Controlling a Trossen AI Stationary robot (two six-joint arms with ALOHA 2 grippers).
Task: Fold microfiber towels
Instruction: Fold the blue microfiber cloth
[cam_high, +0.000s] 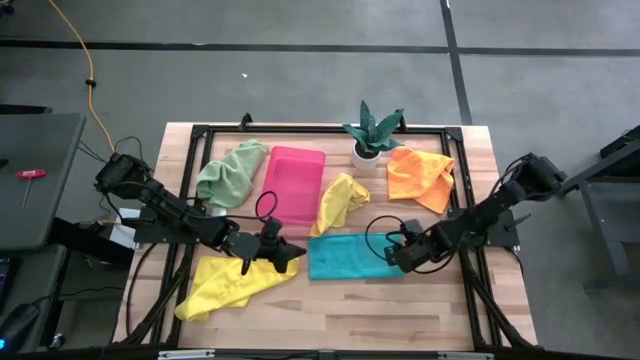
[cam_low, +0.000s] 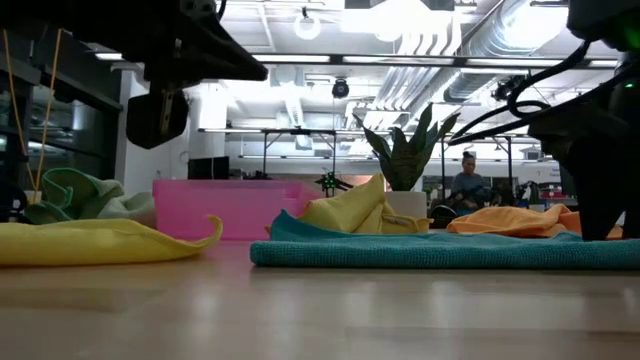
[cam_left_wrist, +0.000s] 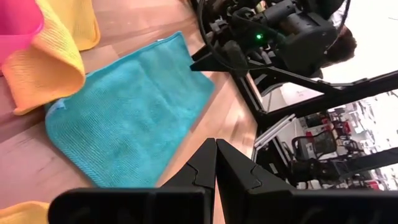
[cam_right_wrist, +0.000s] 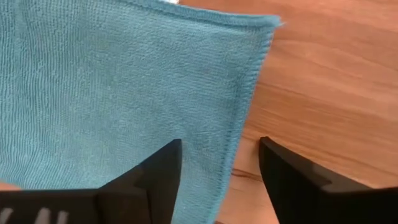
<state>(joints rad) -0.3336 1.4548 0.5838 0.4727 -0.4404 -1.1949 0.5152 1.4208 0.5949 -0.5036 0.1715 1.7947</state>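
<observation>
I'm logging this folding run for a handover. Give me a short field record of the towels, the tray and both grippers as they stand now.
teal towel: flat, folded, near front middle of the table
front yellow towel: spread loosely at front left
second yellow towel: crumpled beside the pink tray
pale green towel: bunched left of the tray
orange towel: crumpled at back right, beside the potted plant
left gripper: shut, empty, between front yellow and teal towels
right gripper: open, straddling the teal towel's right edge

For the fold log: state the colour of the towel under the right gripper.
Teal towel, clearest in the right wrist view.
</observation>
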